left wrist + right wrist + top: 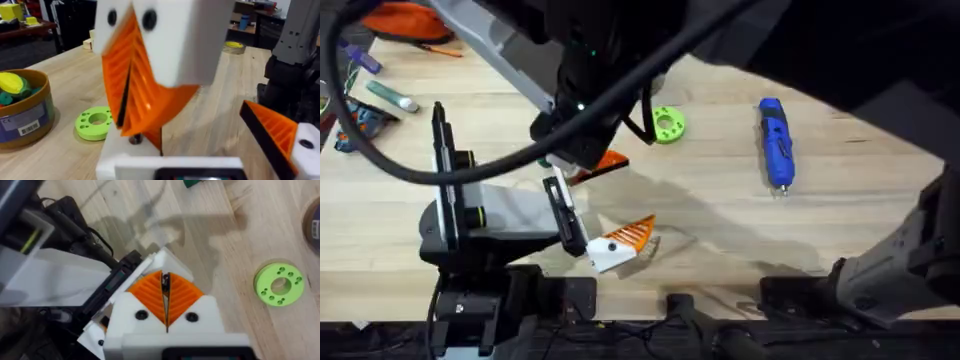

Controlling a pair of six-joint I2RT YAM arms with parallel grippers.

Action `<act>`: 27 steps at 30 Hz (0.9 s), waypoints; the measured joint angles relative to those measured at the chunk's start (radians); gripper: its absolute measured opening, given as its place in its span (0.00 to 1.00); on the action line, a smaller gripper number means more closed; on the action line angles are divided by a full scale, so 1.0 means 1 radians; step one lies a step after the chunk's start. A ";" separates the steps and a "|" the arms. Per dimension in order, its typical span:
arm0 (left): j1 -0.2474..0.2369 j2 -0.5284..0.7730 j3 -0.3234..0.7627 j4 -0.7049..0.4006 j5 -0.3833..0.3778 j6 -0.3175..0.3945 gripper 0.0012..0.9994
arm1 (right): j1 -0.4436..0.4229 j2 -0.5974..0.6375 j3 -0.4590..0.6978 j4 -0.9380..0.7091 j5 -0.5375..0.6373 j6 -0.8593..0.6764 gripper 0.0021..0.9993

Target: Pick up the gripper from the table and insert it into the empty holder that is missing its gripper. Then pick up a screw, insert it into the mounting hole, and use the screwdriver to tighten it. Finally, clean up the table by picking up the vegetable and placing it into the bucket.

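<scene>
– Orange item, ribbed, black end: the gripper (164, 280). Where did we log it?

– Seated in the left arm's holder. The right arm's fingers (182, 297) were closed on a small dark screw. Part of the gripper showed past those fingers, with its black edge. The screw was at the mounting hole of the white mount (114, 152), which we took for the holder. The left arm's fingers (635, 233) stood spread apart, gripping nothing, with the right arm's fingers lowered between them.

– Orientation?

– In the left wrist view it was partly hidden behind the right arm's fingers, which ran steeply upright, leaning a little. We judged that their tips pointed at the holder. We could not tell whether the screw had gone in.

– Hazards entered?

– Three, all our own judgement. One: the lean could make the screw meet the hole askew and jam, or twist in the pads. Two: so thin a hold could let it slip and drop to the surface under a hard push. Three: the two arms worked very close, so a sideways correction could knock white mount against white mount.

– Other stock?

– Screwdriver (775, 140), blue, flat on the surface well apart to the right, metal tip toward the near edge. Bucket (30, 122) beside the green ring-shaped disc (95, 122).
</scene>
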 joint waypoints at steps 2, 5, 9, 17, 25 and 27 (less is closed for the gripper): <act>0.000 0.000 0.000 0.000 0.000 0.000 0.99 | 0.000 0.000 -0.005 0.003 0.000 0.000 0.00; 0.000 0.000 0.000 0.000 0.000 0.000 0.99 | 0.000 0.000 -0.006 0.014 0.000 0.000 0.00; 0.000 0.000 0.000 0.000 0.000 0.000 0.99 | 0.000 0.000 -0.007 0.023 0.000 0.000 0.00; 0.000 0.000 0.000 0.000 0.000 0.000 0.99 | 0.000 0.000 -0.007 0.018 0.000 0.000 0.00; 0.000 0.000 0.000 0.000 0.000 0.000 0.99 | 0.004 0.000 -0.011 0.009 0.000 0.000 0.00; 0.000 0.000 0.000 0.000 0.000 0.000 0.99 | 0.005 0.000 -0.019 0.009 0.000 0.001 0.00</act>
